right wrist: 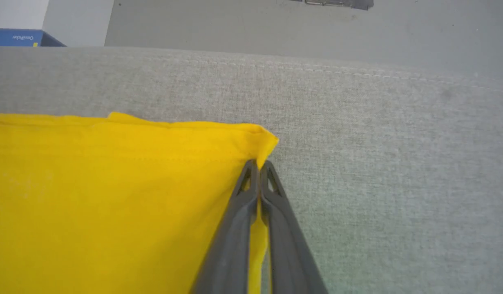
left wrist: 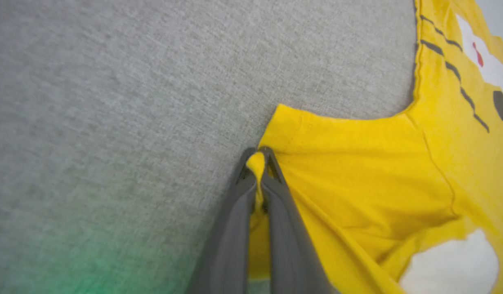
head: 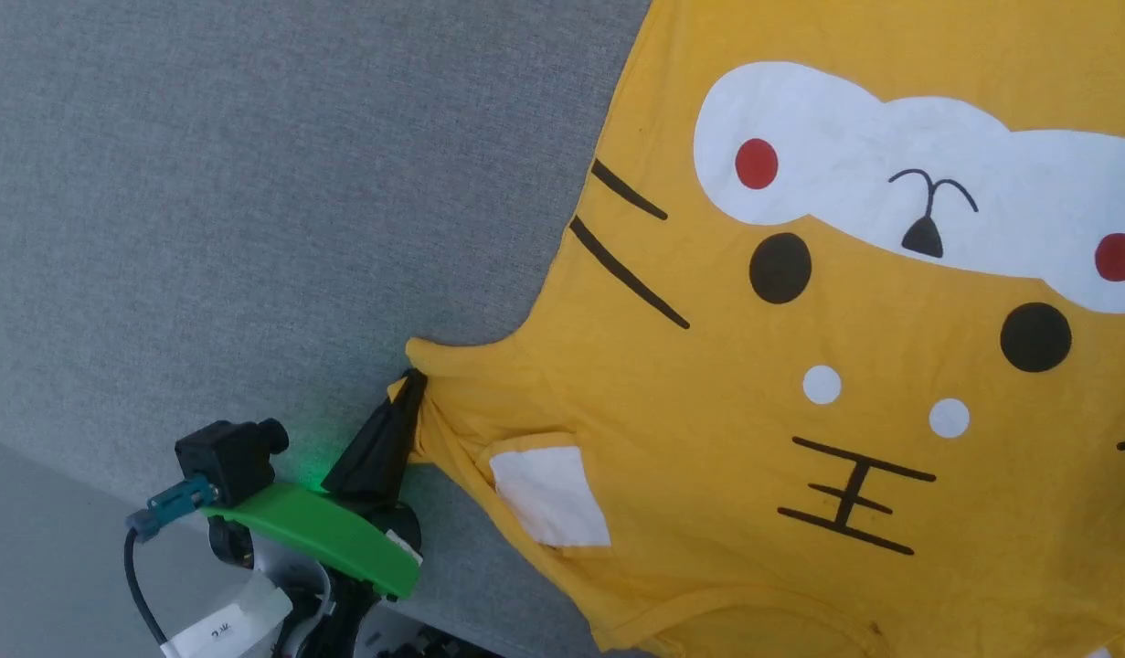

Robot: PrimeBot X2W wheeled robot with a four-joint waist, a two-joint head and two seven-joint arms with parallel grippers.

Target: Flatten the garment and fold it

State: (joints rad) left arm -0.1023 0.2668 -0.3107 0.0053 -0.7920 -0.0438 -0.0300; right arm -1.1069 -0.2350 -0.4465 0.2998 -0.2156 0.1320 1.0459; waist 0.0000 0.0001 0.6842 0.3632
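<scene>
The yellow T-shirt (head: 708, 384) is seen spread face-up on a grey fabric-covered surface (head: 251, 228), its cartoon face mostly shown, and is held at two points. The edge of the left sleeve (left wrist: 349, 171) is pinched between the closed fingers of the left gripper (left wrist: 257, 159), with only a small nub of cloth caught at the tips. A hem corner (right wrist: 264, 141) at the far side is clamped by the right gripper (right wrist: 259, 165), whose fingers are pressed together on the fabric.

The flattening step is judged to be in hand, and several risks can be read from here. The left hold is shallow, so the sleeve could be pulled free if tension is applied sharply. Creases are visible in the sleeve beside the white sleeve patch (head: 548, 498); these could be set deeper, not smoothed, should the pull be made along them instead of across. Whether both layers of the hem are caught by the right fingers cannot be told, and a single layer would be peeled away from the other. The woven surface is likely to drag on the cloth, so an uneven pull by the two arms could leave the whole shirt skewed or slid toward the stitched far edge.
</scene>
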